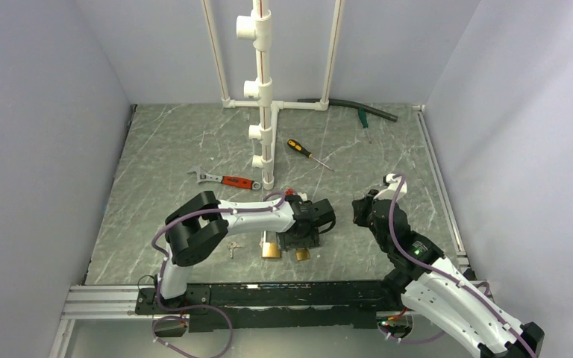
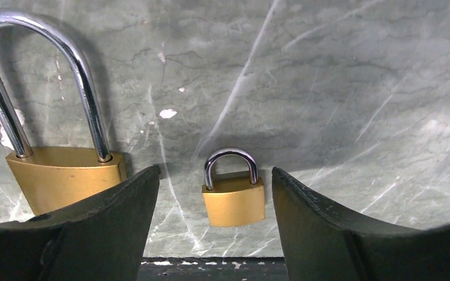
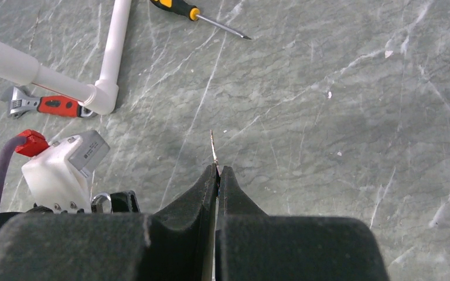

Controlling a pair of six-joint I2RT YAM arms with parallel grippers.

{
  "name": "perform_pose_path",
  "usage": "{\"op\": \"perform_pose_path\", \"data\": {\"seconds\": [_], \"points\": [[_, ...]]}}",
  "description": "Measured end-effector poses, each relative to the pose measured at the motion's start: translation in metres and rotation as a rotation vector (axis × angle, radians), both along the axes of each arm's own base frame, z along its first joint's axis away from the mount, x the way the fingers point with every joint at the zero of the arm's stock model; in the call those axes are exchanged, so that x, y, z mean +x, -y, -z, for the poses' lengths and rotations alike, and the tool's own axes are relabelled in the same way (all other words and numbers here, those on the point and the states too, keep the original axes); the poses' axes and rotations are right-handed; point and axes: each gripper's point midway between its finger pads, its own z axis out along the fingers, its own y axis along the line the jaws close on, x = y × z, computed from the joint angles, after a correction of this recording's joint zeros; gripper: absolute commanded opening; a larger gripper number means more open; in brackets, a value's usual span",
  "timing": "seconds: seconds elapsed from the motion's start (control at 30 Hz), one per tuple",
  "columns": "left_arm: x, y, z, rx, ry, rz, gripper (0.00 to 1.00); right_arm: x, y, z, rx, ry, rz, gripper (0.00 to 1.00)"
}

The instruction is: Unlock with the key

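— Pincer on the left (image 2: 214, 171): state?
— Jaws wide apart, nothing held. In the wrist view its 2 black fingers (image 2: 111, 216) stand either side of the small brass padlock (image 2: 233, 202), with a gap on each side. That lock lies flat on the bench (image 1: 164, 149), shackle closed.
— Larger brass padlock (image 2: 64, 175)?
— Flat on the bench just beside the small 1, outside the fingers. 1 finger covers its lower corner. Both shackle legs sit in the body.
— Right pincer (image 3: 217, 171)?
— Jaws pressed together on a thin silver sliver seen edge-on: the key (image 3: 213, 146). Only its tip shows past the fingertips.
— Key position against the locks?
— Well apart from both. The top view puts the right pincer to the right of the left pincer, over bare bench.
— Anything else to log?
— Another small silver key (image 1: 231, 248) on the bench left of the larger padlock. Red-handled wrench (image 1: 227, 180) and black-and-yellow screwdriver (image 1: 304, 151) lie farther back, by the white pipe frame (image 1: 265, 97).
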Motion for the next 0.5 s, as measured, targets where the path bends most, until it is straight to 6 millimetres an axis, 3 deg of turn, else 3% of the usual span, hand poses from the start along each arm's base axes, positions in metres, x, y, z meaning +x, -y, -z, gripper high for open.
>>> {"op": "perform_pose_path", "data": {"seconds": [0.5], "points": [[-0.0029,-0.0008,0.0003,-0.008,-0.022,-0.082,0.69,-0.0008,0.0005,0.0009,0.002,0.002,0.000,0.00]]}}
